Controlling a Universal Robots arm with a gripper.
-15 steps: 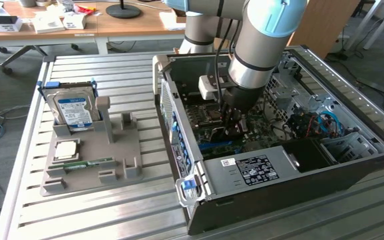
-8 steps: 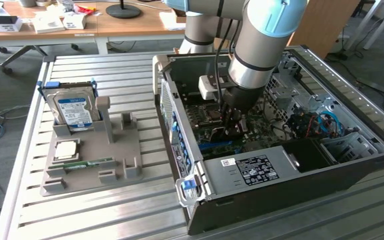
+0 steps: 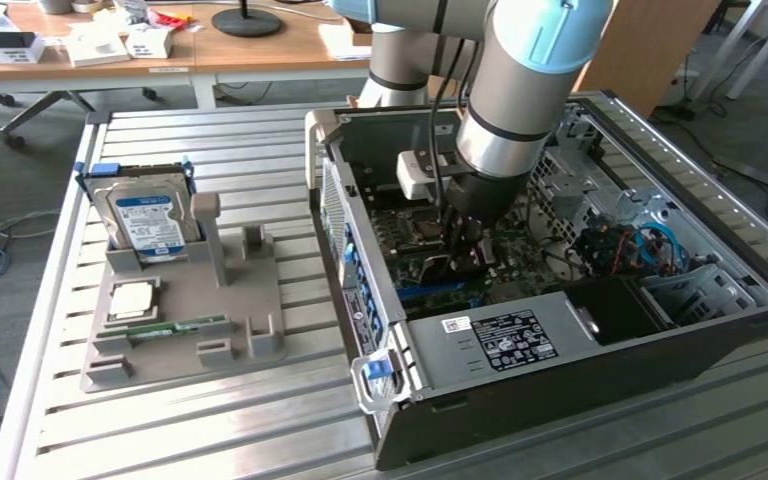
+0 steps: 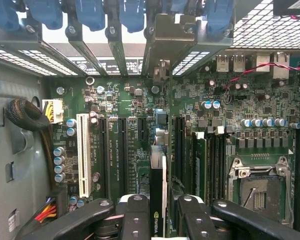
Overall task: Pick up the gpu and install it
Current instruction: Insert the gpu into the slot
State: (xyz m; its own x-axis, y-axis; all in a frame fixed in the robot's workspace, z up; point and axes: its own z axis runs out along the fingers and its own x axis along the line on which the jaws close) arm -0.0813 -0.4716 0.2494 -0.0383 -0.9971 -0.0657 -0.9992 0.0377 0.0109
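Observation:
The gpu [image 4: 158, 155] shows edge-on in the wrist view, a thin card standing upright over the motherboard's long black slots [image 4: 122, 150]. Its silvery bracket [image 4: 165, 35] reaches the rear slot openings of the case. My gripper [image 4: 159, 212] is shut on the card, one black finger on each face. In the exterior view my gripper [image 3: 471, 258] is lowered deep into the open computer case [image 3: 558, 385], just above the motherboard. Whether the card's edge sits in a slot is hidden.
A white slot [image 4: 82, 155] and an open CPU socket [image 4: 257, 187] flank the card. Blue latches [image 4: 90, 12] line the rear slots. Outside the case, a grey holder [image 3: 171, 355] carries a blue-labelled hard drive [image 3: 144, 222], a square chip [image 3: 133, 298] and a memory stick [image 3: 177, 327].

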